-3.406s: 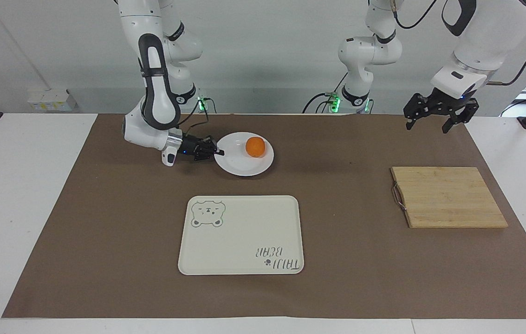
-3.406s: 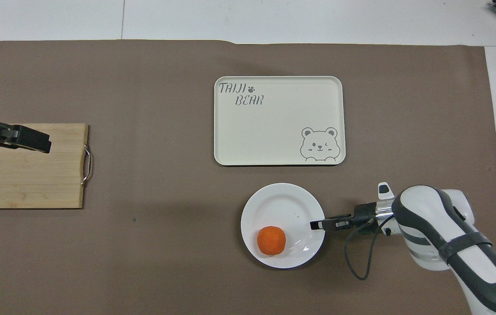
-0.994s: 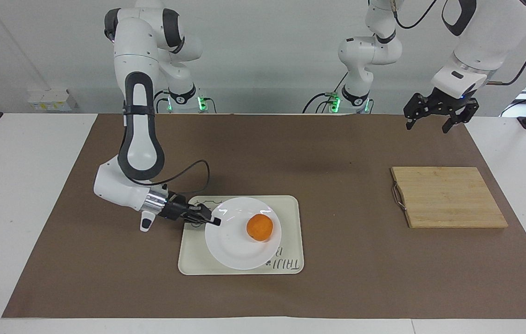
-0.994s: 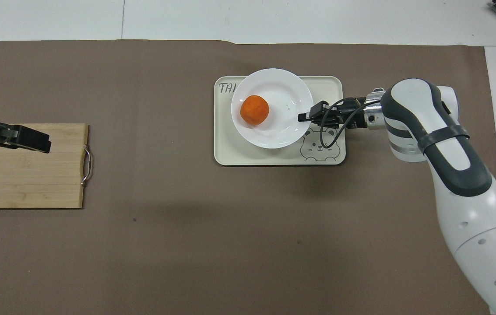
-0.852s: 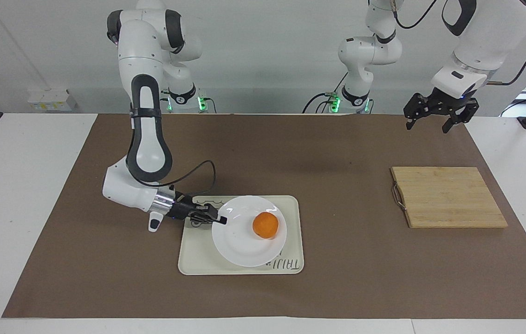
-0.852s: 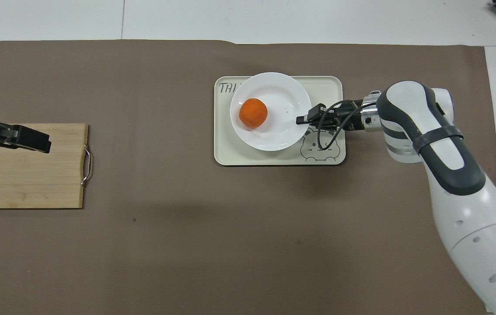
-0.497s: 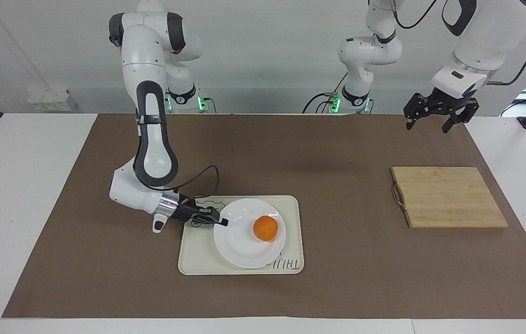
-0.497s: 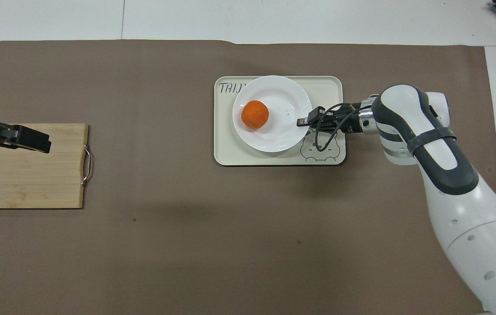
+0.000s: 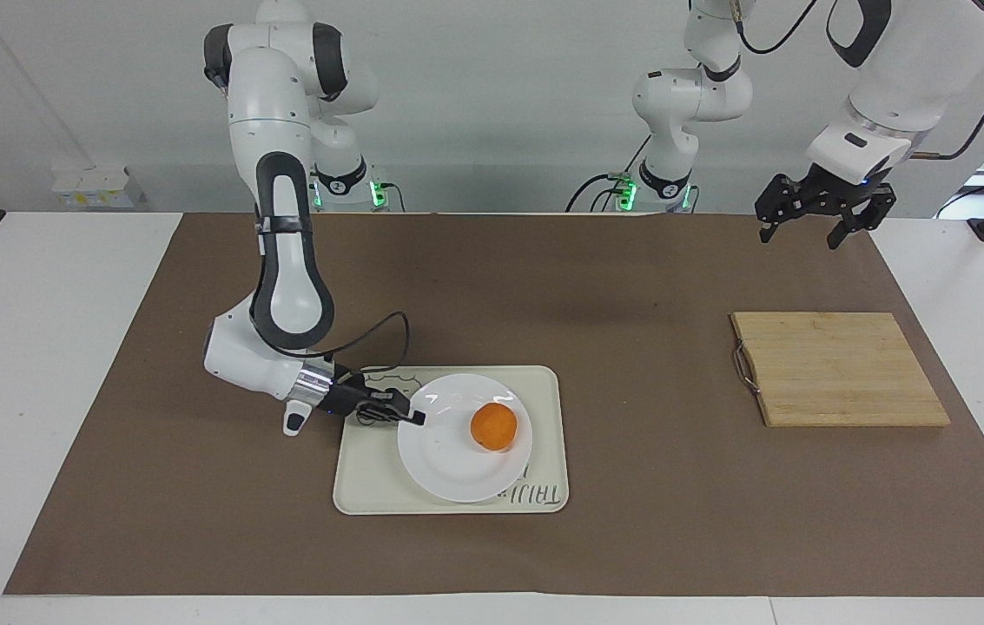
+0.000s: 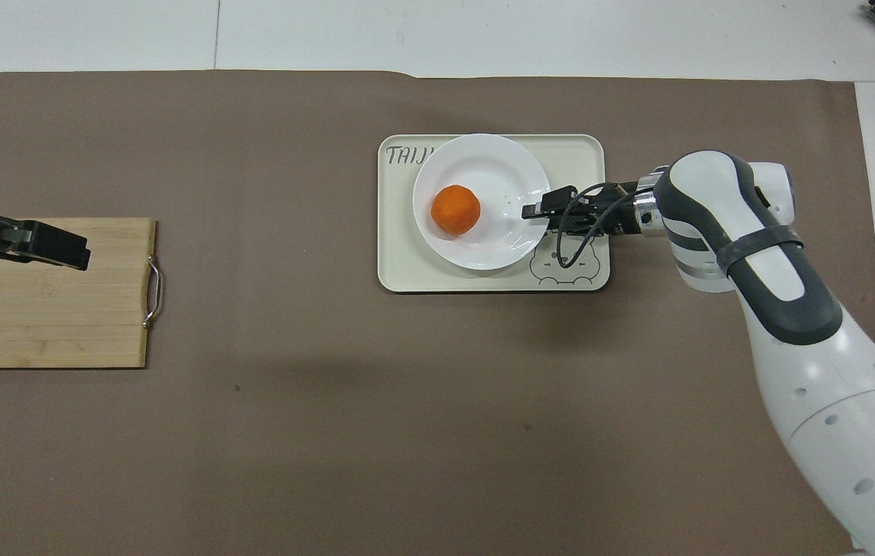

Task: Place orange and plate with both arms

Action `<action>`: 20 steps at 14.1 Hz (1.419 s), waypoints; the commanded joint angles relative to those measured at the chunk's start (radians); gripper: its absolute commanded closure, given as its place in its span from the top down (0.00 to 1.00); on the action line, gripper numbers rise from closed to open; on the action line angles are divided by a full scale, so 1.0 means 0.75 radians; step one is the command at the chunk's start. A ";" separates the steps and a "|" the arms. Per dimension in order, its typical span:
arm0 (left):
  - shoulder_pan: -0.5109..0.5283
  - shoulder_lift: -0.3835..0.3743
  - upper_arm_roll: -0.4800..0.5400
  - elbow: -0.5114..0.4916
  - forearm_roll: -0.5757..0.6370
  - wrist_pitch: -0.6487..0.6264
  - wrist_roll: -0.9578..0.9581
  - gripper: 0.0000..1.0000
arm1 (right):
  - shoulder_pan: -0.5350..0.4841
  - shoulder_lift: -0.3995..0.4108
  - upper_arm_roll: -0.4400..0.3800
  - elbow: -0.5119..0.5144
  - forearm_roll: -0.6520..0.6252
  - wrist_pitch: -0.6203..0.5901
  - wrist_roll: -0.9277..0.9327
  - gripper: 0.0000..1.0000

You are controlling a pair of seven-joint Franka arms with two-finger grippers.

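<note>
The white plate (image 9: 444, 460) with the orange (image 9: 493, 427) on it sits low on or just above the cream bear tray (image 9: 366, 482); I cannot tell if it touches. My right gripper (image 9: 412, 417) is opening at the plate's rim at the side toward the right arm's end. In the overhead view the plate (image 10: 487, 162), the orange (image 10: 456, 210), the tray (image 10: 406, 266) and the right gripper (image 10: 531, 211) show the same. My left gripper (image 9: 800, 236) is open, empty and waits high over the table's edge near the cutting board; it also shows in the overhead view (image 10: 74, 255).
A wooden cutting board (image 9: 839, 369) with a metal handle lies toward the left arm's end of the table, also in the overhead view (image 10: 43, 316). A brown mat (image 9: 630, 486) covers the table.
The right gripper has carried the plate with the orange away from the robots to the tray, then lowered and shifted it slightly. The left arm has not moved.
</note>
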 commanded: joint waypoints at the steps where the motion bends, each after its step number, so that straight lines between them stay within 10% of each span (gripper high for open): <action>1: 0.007 -0.009 -0.005 0.003 0.023 0.009 -0.010 1.00 | 0.003 -0.036 -0.005 -0.006 -0.154 0.042 0.032 1.00; 12: 0.007 -0.009 -0.005 0.003 0.023 0.009 -0.010 1.00 | -0.016 -0.275 -0.052 0.031 -1.045 0.069 0.224 1.00; 20: 0.007 -0.009 -0.005 0.003 0.023 0.009 -0.010 1.00 | 0.003 -0.563 -0.046 0.031 -1.480 -0.366 0.728 1.00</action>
